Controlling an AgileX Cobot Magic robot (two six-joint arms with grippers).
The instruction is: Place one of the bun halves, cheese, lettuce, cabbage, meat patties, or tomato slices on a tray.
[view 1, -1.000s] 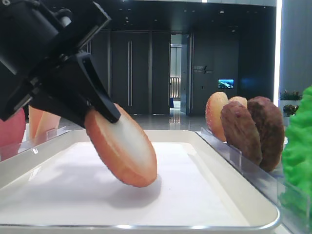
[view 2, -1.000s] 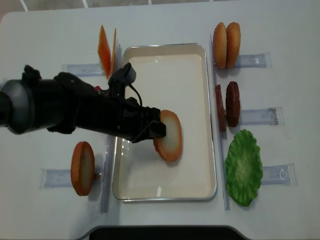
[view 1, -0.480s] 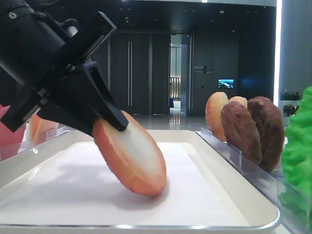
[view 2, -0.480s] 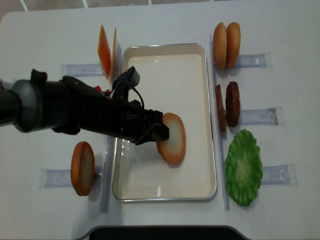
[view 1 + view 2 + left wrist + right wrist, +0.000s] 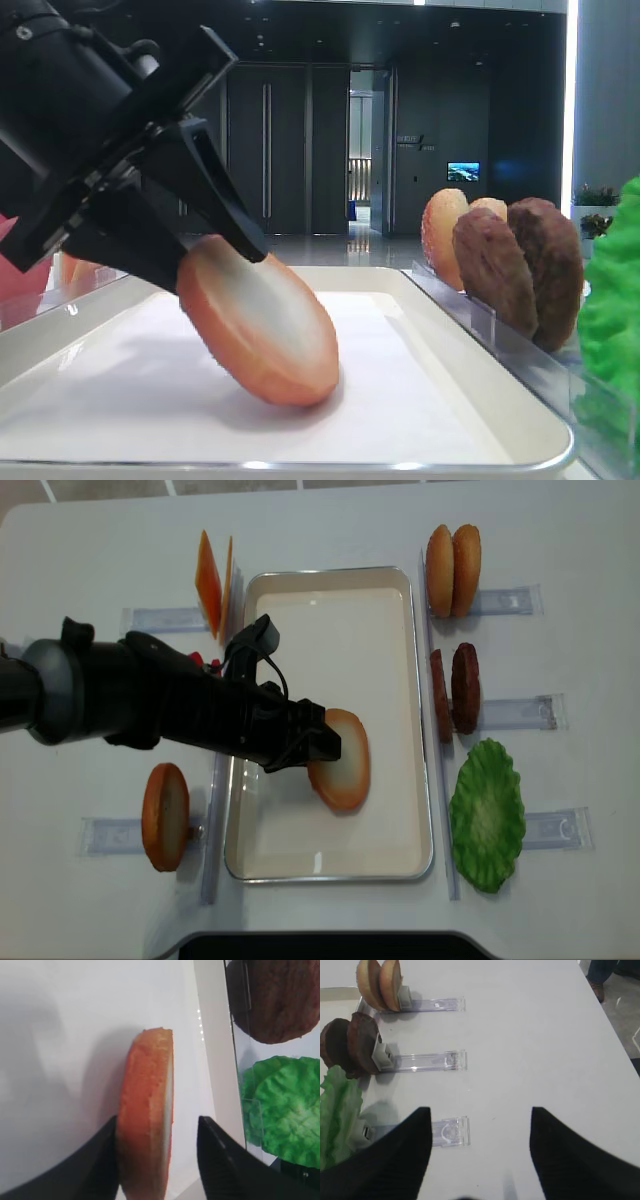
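Observation:
A bun half (image 5: 340,762) with a golden crust and pale face leans tilted on the white tray (image 5: 420,680), its lower edge on the paper liner (image 5: 262,325). My left gripper (image 5: 328,735) straddles it with its jaws open. In the left wrist view the left finger lies against the crust of the bun half (image 5: 147,1110), and a gap separates the pale face from the right finger (image 5: 220,1160). My right gripper (image 5: 480,1112) hangs open over bare table, with nothing between its fingers.
Right of the tray stand two more bun halves (image 5: 453,570), two meat patties (image 5: 457,687) and the lettuce (image 5: 487,815) in clear holders. Cheese slices (image 5: 213,583) stand at the back left, and another bun half (image 5: 165,816) at the front left.
The left gripper lowered the bun half until it touched the liner, then its jaws parted. The bun half now leans flatter. The right gripper's earlier state is not shown.

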